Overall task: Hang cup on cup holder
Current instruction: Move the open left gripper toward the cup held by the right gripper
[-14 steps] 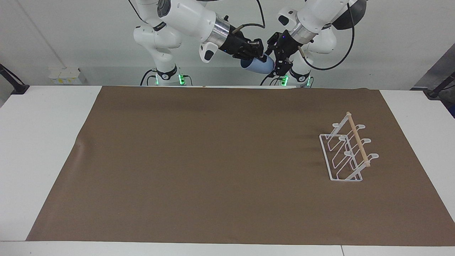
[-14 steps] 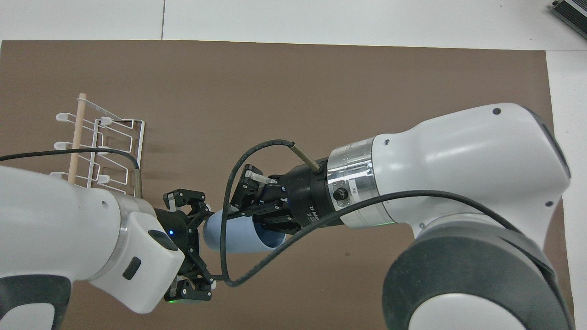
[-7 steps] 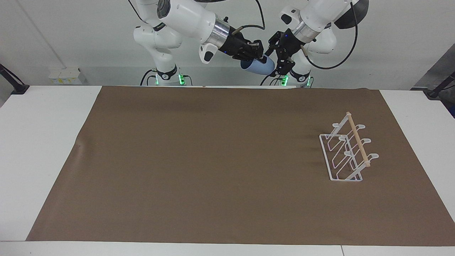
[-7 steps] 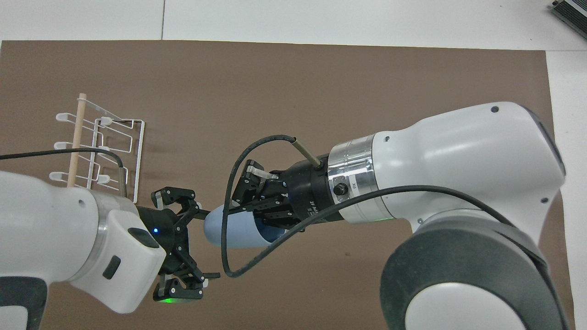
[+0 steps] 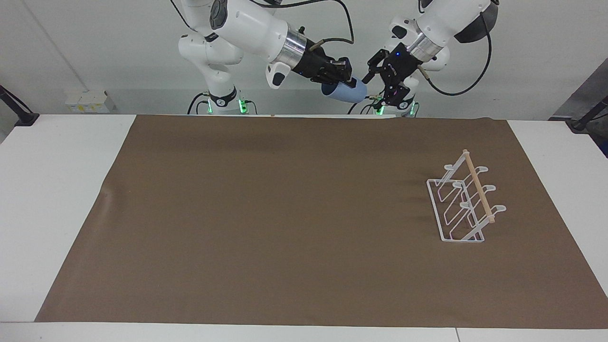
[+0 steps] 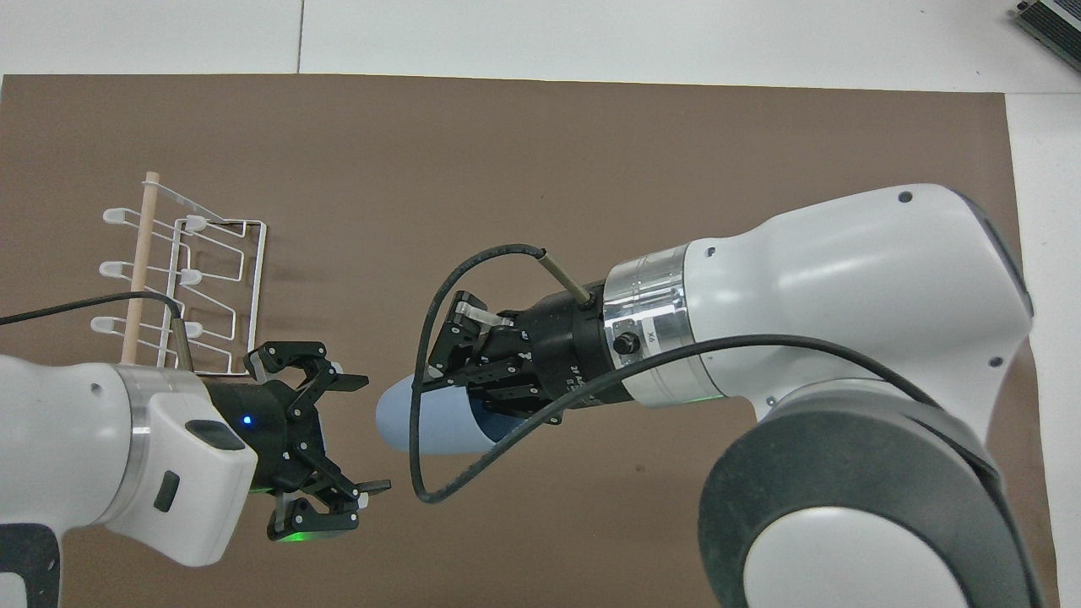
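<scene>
Right hand carries cup in air; left hand empty just beside it.

Right hand (image 6: 473,397) pinches the cup (image 6: 422,425) at its rim, cup lying on its side high over the robots' edge of the brown mat (image 5: 285,213), closed base pointing at the left hand (image 6: 338,452), whose fingers are spread, a small gap off. Cup holder (image 5: 468,204) stands on the worktop toward the left arm's end, rod running away from the robots; left arm looks nearer to it, 1 handover away.

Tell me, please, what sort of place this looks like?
Probably a robotics lab test bench: two white arms stand at a table under a plain brown mat, with only a cup holder set out and bare walls around.
</scene>
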Action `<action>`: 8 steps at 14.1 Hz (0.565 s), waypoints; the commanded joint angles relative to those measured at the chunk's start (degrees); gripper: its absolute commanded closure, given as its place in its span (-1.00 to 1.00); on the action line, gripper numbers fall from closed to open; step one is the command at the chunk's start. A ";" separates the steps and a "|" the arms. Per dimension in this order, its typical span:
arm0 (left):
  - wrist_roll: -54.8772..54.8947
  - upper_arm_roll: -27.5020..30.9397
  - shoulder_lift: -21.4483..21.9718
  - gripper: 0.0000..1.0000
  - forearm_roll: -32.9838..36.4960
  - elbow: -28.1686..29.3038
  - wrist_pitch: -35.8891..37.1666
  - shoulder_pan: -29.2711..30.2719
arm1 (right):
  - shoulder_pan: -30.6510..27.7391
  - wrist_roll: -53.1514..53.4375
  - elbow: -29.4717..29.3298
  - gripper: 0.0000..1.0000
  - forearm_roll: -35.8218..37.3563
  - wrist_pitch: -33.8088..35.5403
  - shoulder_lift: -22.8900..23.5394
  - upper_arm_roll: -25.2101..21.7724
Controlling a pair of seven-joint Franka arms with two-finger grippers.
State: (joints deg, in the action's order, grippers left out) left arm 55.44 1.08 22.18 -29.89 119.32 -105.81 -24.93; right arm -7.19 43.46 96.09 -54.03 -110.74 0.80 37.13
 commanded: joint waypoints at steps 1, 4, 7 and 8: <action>-0.51 -0.46 2.17 -1.00 -1.40 2.41 -4.04 -0.03 | -0.63 -0.04 0.15 1.00 0.24 -0.97 -0.10 0.75; -0.51 -0.55 1.82 -1.00 -4.38 1.97 -4.67 -0.12 | -0.98 -0.04 0.15 1.00 0.15 -0.53 -0.10 0.32; -0.60 -2.04 1.73 -1.00 -4.65 1.97 -6.59 -0.73 | -2.39 0.05 -0.72 1.00 -0.29 0.00 -0.10 0.14; -0.77 -2.57 1.73 -1.00 -4.83 1.97 -7.56 -0.99 | -2.39 0.05 -0.73 1.00 -0.29 0.00 -0.19 0.14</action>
State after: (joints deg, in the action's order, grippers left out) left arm 55.41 -0.30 22.32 -33.51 119.51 -110.43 -25.14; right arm -8.87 43.46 95.90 -54.03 -110.79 0.81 36.86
